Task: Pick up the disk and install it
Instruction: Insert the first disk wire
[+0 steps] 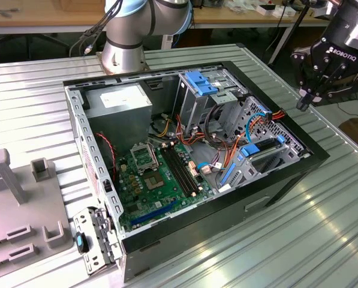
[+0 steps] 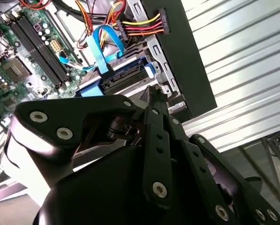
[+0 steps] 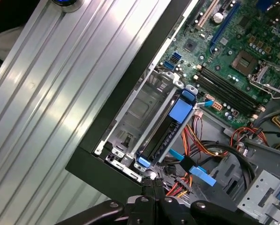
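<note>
The disk (image 1: 264, 147), a dark slab in a bright blue carrier frame, sits in the metal bay inside the open computer case (image 1: 289, 180), against the case wall on the exterior view's right. Both wrist views show it seated there, the disk (image 3: 164, 135) between grey rails and the disk (image 2: 123, 78) under a blue ribbon cable. My gripper (image 1: 302, 104) hangs outside the case, raised above the ribbed table beyond that wall. Its black fingers meet at a point with nothing between them, as the gripper (image 3: 149, 184) and the gripper (image 2: 155, 95) also show.
A grey drive cage with a blue bracket (image 1: 200, 82) stands at the case's back, beside the power supply (image 1: 119, 105). The green motherboard (image 1: 155, 177) and loose orange and red cables (image 1: 226, 150) lie in the case. Grey fixtures (image 1: 23, 198) occupy the table's left.
</note>
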You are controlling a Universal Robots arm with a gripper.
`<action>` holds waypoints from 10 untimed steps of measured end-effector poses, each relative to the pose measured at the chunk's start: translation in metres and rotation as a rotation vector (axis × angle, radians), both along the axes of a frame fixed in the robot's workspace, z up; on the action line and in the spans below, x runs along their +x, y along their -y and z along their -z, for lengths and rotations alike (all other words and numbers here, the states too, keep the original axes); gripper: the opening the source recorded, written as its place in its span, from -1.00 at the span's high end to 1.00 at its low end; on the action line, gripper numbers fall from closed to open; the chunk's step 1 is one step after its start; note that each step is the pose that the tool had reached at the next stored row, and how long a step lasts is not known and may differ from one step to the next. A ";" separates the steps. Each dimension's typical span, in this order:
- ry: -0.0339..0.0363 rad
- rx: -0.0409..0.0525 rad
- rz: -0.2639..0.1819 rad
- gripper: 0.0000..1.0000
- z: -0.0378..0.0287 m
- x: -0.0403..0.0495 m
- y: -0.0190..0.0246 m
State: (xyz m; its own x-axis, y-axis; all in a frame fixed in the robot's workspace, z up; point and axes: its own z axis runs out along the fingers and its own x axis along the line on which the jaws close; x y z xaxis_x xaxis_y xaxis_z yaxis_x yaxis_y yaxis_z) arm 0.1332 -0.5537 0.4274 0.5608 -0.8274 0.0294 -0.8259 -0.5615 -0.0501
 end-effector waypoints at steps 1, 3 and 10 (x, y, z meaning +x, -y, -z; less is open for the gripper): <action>0.0000 0.0000 -0.013 0.79 0.0000 0.0000 0.0001; 0.0000 -0.0001 -0.037 0.79 0.0000 0.0000 0.0001; 0.0000 0.0000 -0.122 0.79 0.0002 0.0001 0.0001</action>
